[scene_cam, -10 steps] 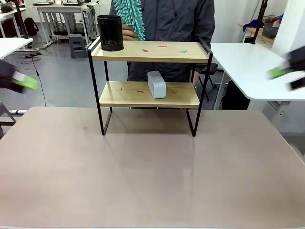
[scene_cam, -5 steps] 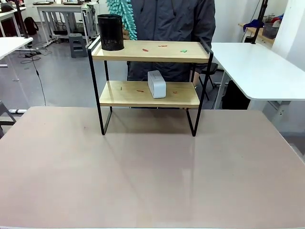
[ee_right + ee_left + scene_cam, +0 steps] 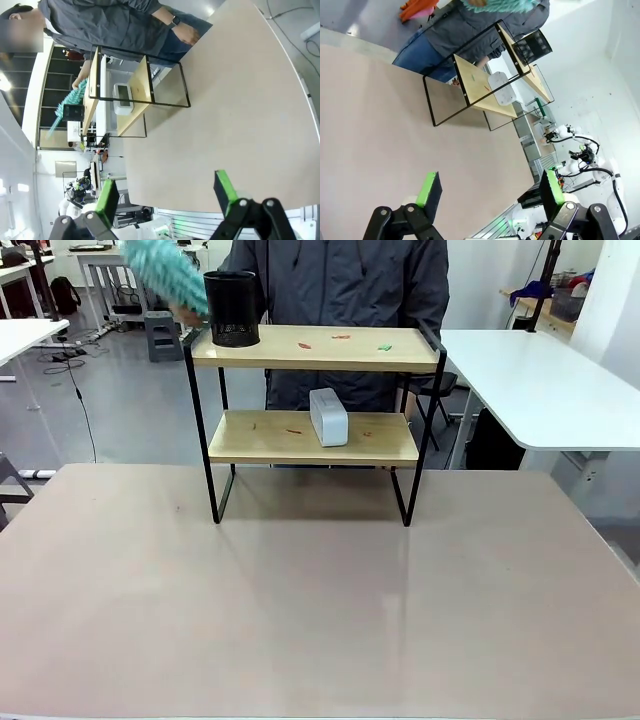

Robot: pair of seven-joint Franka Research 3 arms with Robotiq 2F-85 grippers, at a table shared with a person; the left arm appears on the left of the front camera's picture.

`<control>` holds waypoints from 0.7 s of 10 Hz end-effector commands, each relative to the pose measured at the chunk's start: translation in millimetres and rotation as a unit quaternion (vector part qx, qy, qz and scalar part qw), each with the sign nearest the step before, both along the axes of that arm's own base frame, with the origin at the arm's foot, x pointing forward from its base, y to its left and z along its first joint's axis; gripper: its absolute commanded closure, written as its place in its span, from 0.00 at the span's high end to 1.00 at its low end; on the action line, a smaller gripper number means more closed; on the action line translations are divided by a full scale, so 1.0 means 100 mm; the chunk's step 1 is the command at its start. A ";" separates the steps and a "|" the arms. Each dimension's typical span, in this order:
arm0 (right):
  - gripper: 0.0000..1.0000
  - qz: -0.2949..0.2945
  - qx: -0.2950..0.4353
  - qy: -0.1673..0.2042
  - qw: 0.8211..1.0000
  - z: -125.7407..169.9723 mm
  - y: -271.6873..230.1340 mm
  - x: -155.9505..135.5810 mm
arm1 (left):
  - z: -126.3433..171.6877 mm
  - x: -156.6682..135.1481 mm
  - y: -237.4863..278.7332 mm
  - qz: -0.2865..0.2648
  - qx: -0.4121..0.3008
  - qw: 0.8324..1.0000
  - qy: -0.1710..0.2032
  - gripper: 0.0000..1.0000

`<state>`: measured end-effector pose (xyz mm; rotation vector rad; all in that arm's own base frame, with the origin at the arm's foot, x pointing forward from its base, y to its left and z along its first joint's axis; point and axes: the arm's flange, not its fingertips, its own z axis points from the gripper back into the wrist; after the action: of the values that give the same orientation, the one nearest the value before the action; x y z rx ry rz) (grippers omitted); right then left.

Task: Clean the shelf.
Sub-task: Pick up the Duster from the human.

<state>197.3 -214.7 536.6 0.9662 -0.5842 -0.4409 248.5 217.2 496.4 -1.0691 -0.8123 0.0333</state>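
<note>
The shelf (image 3: 310,438), two light wooden boards in a thin black frame, stands at the table's far side. Small red and green scraps (image 3: 343,338) lie on both boards. A black mesh cup (image 3: 231,308) sits on the top board's left end, and a white box (image 3: 328,416) stands on the lower board. Behind the shelf, a person in a grey jacket swings a teal fluffy duster (image 3: 165,272) at the upper left. My left gripper (image 3: 490,192) is open, high over the table with the shelf (image 3: 485,82) far off. My right gripper (image 3: 167,192) is open too, likewise far from the shelf (image 3: 132,87).
The brown table (image 3: 320,610) spreads bare in front of the shelf. A white table (image 3: 540,380) stands at the right, another at the far left. The person's other hand (image 3: 186,34) rests near the table's far edge.
Both arms, blurred at the picture's edges a second ago, have pulled out of the front view. The person has swung the duster from above the shelf's middle to the upper left.
</note>
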 end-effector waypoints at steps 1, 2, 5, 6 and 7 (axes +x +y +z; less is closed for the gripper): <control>1.00 0.002 0.001 -0.014 1.000 -0.05 -0.04 0.01 | -0.06 0.00 0.04 0.002 -0.001 1.000 -0.011 1.00; 1.00 0.002 0.001 -0.014 1.000 -0.05 -0.04 0.01 | -0.06 0.00 0.04 0.002 -0.001 1.000 -0.011 1.00; 1.00 0.002 0.001 -0.014 1.000 -0.05 -0.04 0.01 | -0.10 -0.03 0.05 0.006 -0.004 1.000 -0.001 1.00; 1.00 0.002 0.001 -0.014 1.000 -0.05 -0.04 0.01 | 0.08 0.15 0.06 -0.013 -0.019 0.999 0.026 1.00; 1.00 0.002 0.001 -0.014 1.000 -0.05 -0.04 0.01 | 0.31 0.43 0.07 -0.041 -0.072 0.994 0.073 1.00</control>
<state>196.5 -219.1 530.1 0.9703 -0.5850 -0.4486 265.2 216.3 501.0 -1.1348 -0.7354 0.0608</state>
